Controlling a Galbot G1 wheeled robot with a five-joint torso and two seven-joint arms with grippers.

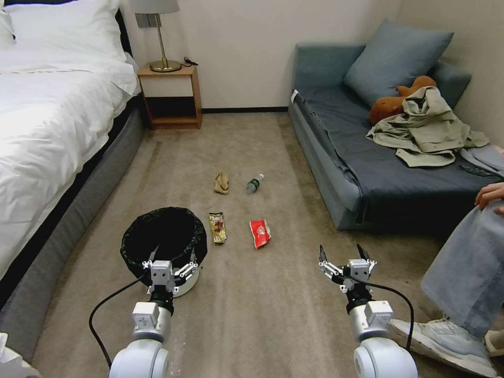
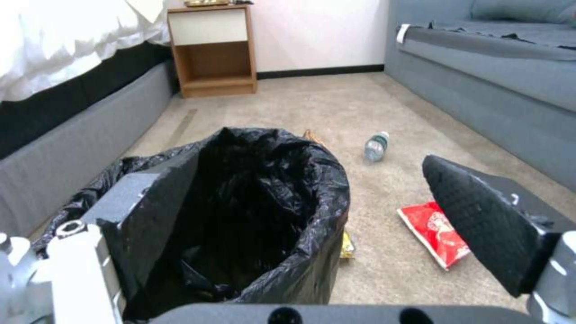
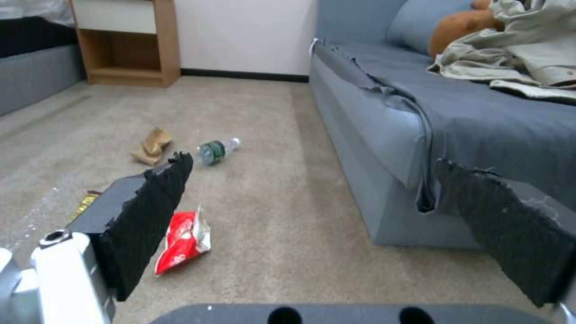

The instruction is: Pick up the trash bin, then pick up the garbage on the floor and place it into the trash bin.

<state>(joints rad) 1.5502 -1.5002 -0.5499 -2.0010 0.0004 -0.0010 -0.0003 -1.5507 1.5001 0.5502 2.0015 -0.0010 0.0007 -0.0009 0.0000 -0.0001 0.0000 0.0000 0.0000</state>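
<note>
Four litter pieces lie mid-carpet: tan paper bag [image 1: 221, 182], green-labelled bottle [image 1: 254, 183], gold-brown wrapper [image 1: 217, 227], red snack packet [image 1: 260, 232]. Just left of the wrapper stands the black-lined trash bin [image 1: 164, 236]; the left gripper [image 1: 171, 257] hovers above its near rim, fingers spread. The right gripper [image 1: 341, 253] hovers released near the sofa [image 1: 336, 173].

Both grippers [image 1: 172, 256] [image 1: 342, 253] raised, fingers spread
</note>
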